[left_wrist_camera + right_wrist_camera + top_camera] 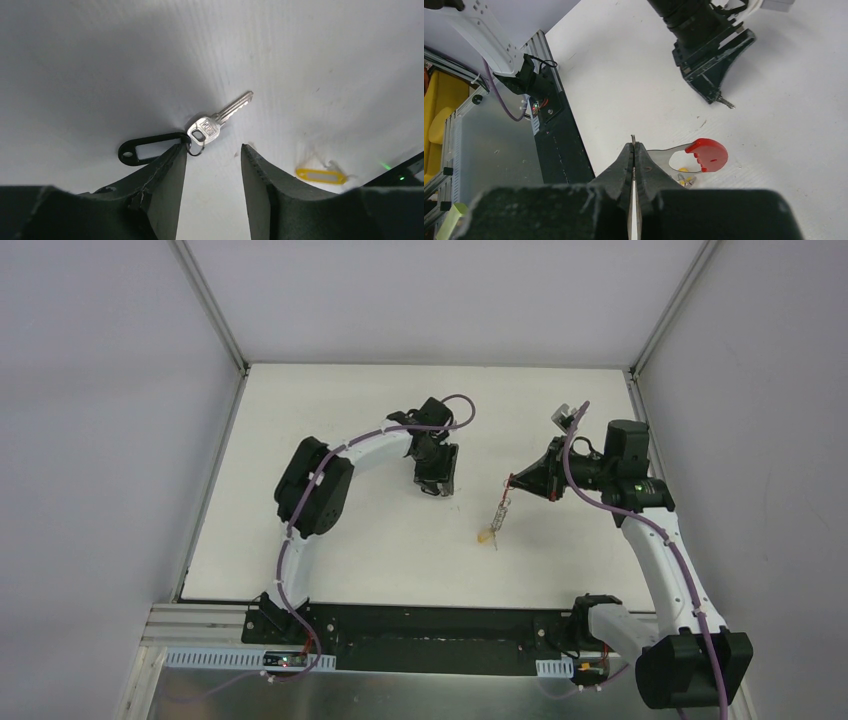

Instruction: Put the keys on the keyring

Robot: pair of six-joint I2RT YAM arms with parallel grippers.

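On the white counter [360,550], the nearest thing to me is the yellow tag [487,534]. It is the low end of the keys [501,510] and it lies on the surface. From this tag the keys go up as a short silver chain.

The top of the chain is in the right gripper [634,146]. Its fingers [621,167] are pressed tight together on a thin metal piece, so they hold the bunch up. In the right wrist view, the red-and-clear strap [707,154] of the bunch curves out just beside these fingers.

Further in and to the left, apart from the chain, the left gripper [212,147] points down at the counter. Its fingers stand about half wide and the gap between them has nothing in it.

The keyring [131,146] lies flat on the counter at these fingertips. It is a black tag with a small dark loop. One silver key [220,117] sits on the loop and points away from the gripper. The left one of these fingers covers the end of the tag. I cannot tell if it touches it.
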